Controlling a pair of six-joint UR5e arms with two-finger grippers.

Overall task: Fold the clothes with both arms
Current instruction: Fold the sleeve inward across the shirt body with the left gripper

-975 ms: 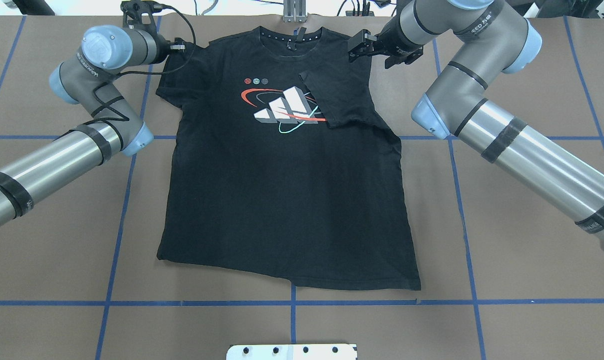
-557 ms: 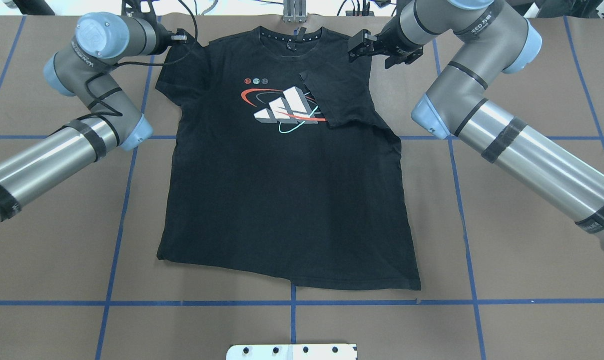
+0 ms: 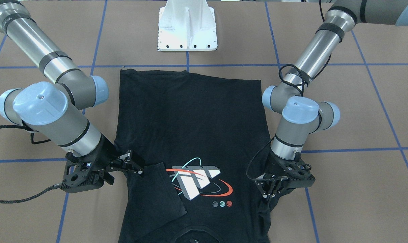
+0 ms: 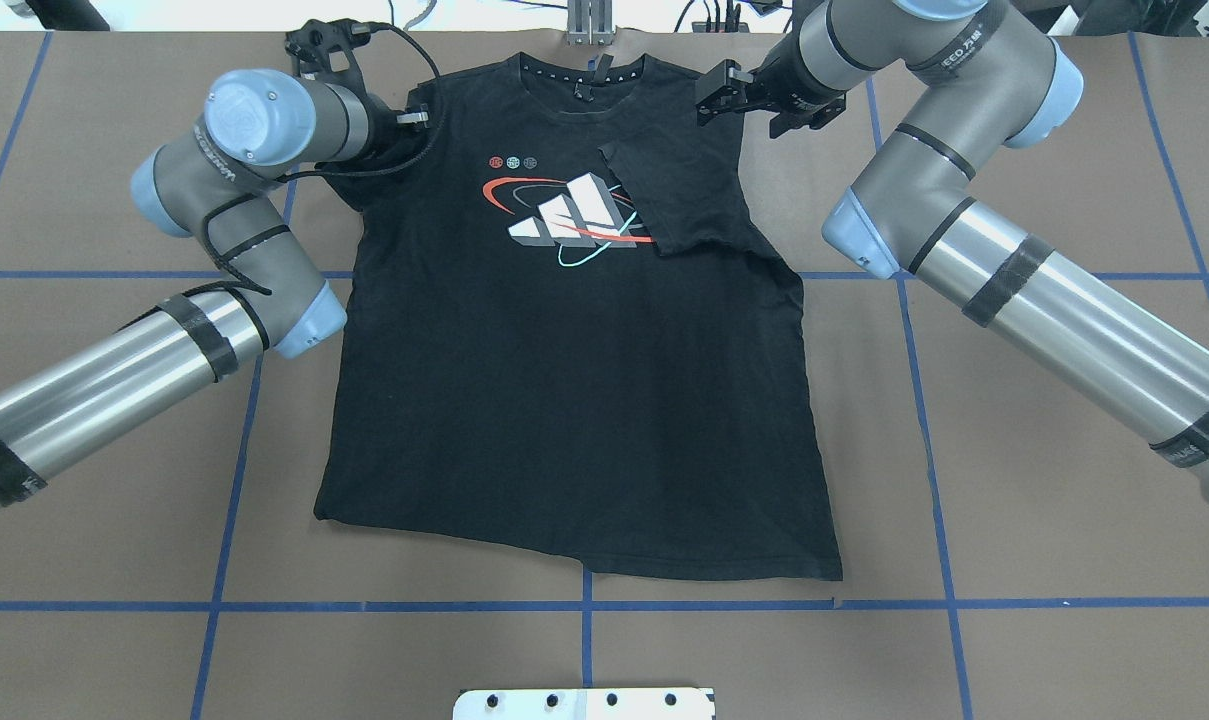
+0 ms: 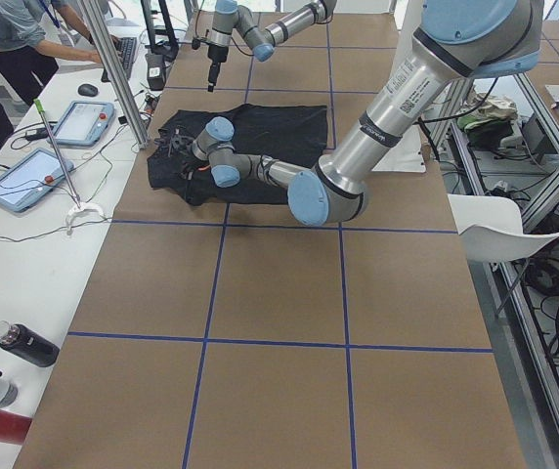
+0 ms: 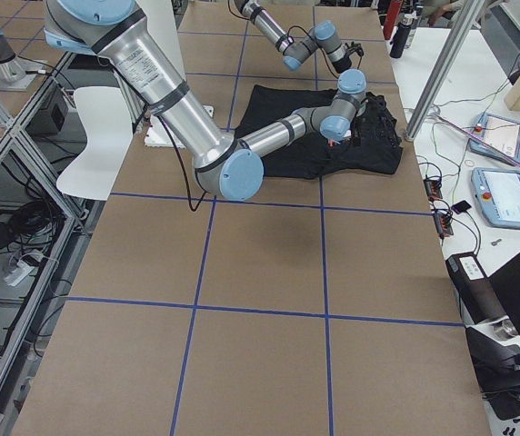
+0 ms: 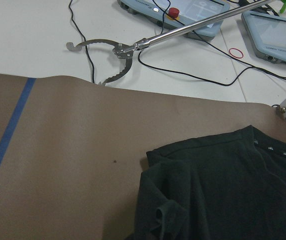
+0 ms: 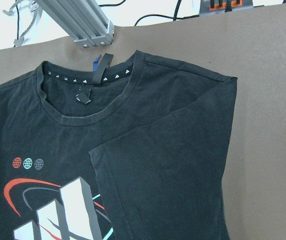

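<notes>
The black T-shirt (image 4: 564,400) lies flat, logo (image 4: 569,215) up, collar at the far edge. Its sleeve (image 4: 679,195) on my right side is folded in over the chest beside the logo. My right gripper (image 4: 716,92) is open and empty just above that shoulder; it also shows in the front-facing view (image 3: 136,164). My left gripper (image 3: 268,195) is shut on the other sleeve, which hangs bunched from it and is drawn in toward the chest. From overhead the left wrist hides its fingers. The left wrist view shows the bunched sleeve (image 7: 160,217).
The white pedestal base (image 3: 187,27) stands at the near edge. Blue tape lines cross the brown table cover. Past the far edge are an aluminium post (image 8: 78,22), a reach-grabber tool (image 7: 118,47), tablets and cables. An operator (image 5: 6,29) stands there.
My left arm has swung right, over the shirt's shoulder, carrying the sleeve inward; the sleeve no longer lies spread out. The right arm has not moved.
</notes>
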